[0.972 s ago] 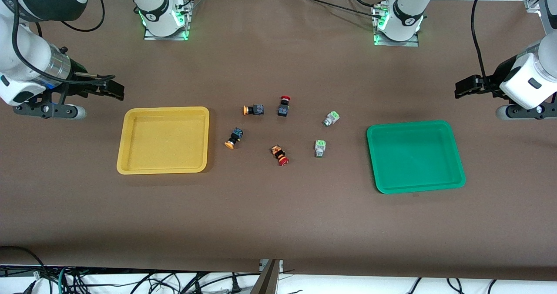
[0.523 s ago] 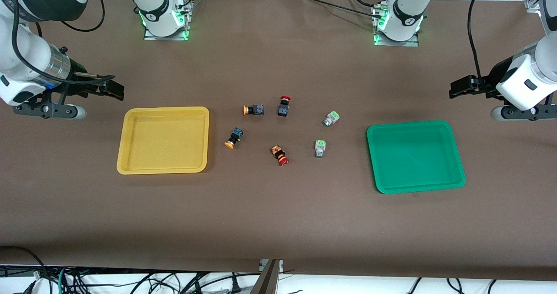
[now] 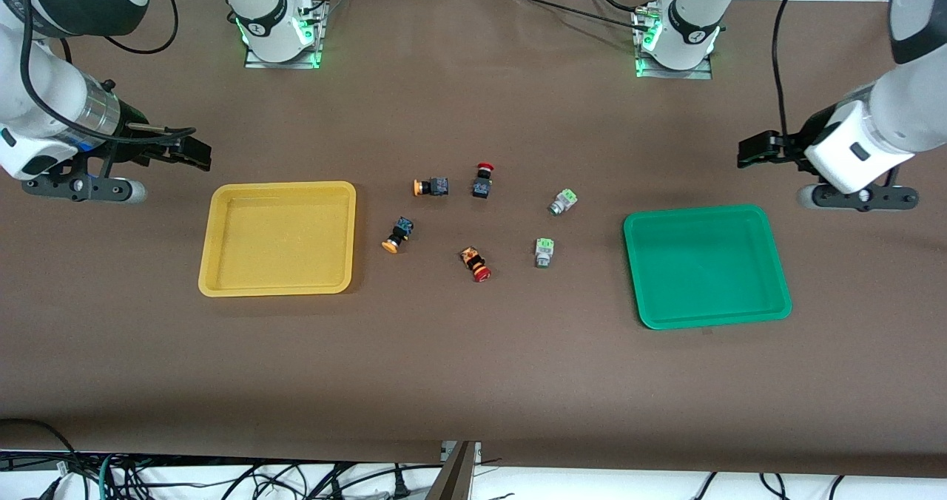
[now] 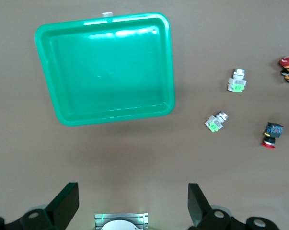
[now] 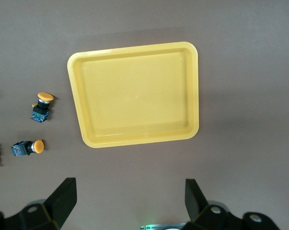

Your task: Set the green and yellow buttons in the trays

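Only the left arm has moved since the earlier frames: its left gripper [image 3: 749, 151] has swung in from the table's end toward the middle and now hangs over bare brown table at about one o'clock from the shallow green plastic tray [image 3: 777, 263]. Its wrist view shows the fingers [image 4: 67, 203] spread wide apart and holding nothing.

Both trays lie empty. Between them sit all six switches. One pale-green square-capped button on a silver-grey body [image 3: 562, 202] lies at about ten o'clock from the green tray; the second pale-green button [image 3: 544, 252] lies nearer the front camera. Two yellow-orange round-capped buttons on black-blue bodies [image 3: 430, 186] [image 3: 397, 235] rest near the shallow yellow plastic tray [image 3: 214, 263], at roughly two and three o'clock from it. Two red-capped black switches [image 3: 483, 180] [image 3: 476, 263] lie among them.

The right gripper [image 3: 194, 154] waits at about eleven o'clock from the yellow tray, fingers [image 5: 63, 199] apart and empty.

Judging by this, sorting has not begun, and the left arm looks set to approach a green button first.
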